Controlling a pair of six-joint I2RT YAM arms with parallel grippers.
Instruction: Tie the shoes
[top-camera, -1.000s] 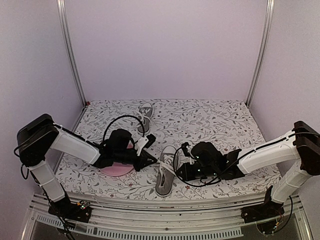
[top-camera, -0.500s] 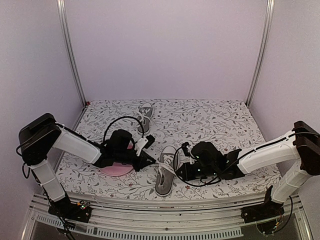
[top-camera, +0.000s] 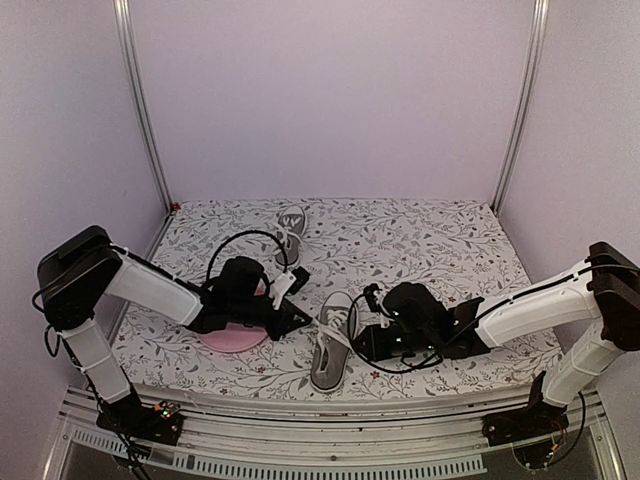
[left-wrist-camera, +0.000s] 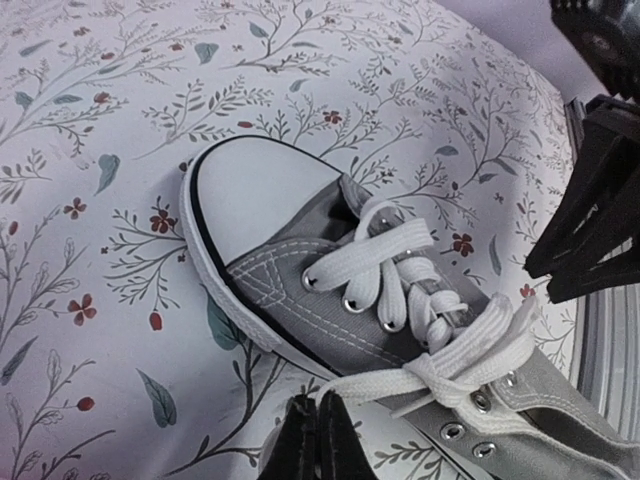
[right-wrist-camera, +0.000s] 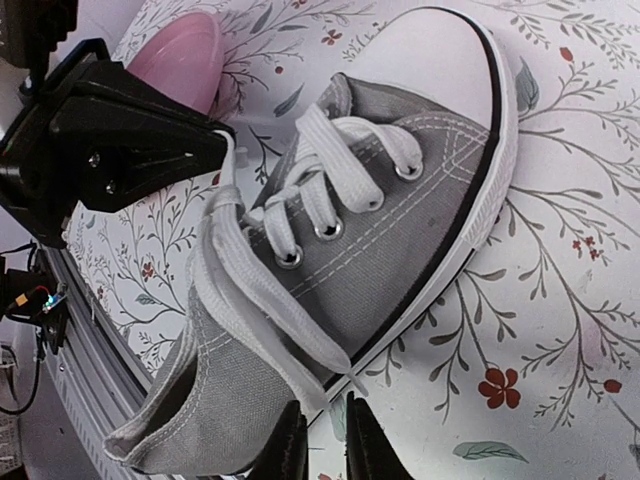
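One grey shoe (top-camera: 331, 352) with a white toe cap lies on the floral cloth between my two grippers. The other shoe (top-camera: 291, 228) sits far back. In the left wrist view the near shoe (left-wrist-camera: 300, 285) has a single crossed knot (left-wrist-camera: 432, 368) in its white laces. My left gripper (left-wrist-camera: 318, 412) is shut on a lace end (left-wrist-camera: 375, 388) that runs taut from that knot. In the right wrist view my right gripper (right-wrist-camera: 326, 428) stands slightly open beside the shoe's sole. A folded lace (right-wrist-camera: 300, 340) lies just ahead of its fingertips, and cloth shows in the gap between them.
A round pink plate (top-camera: 232, 338) lies under my left arm, left of the near shoe. It also shows at the top left of the right wrist view as the pink plate (right-wrist-camera: 180, 60). Metal rails run along the table's near edge (top-camera: 330, 412).
My right gripper's jaws have parted a little and the lace now lies loose in front of them. My left gripper has kept its grip and shifted slightly left.
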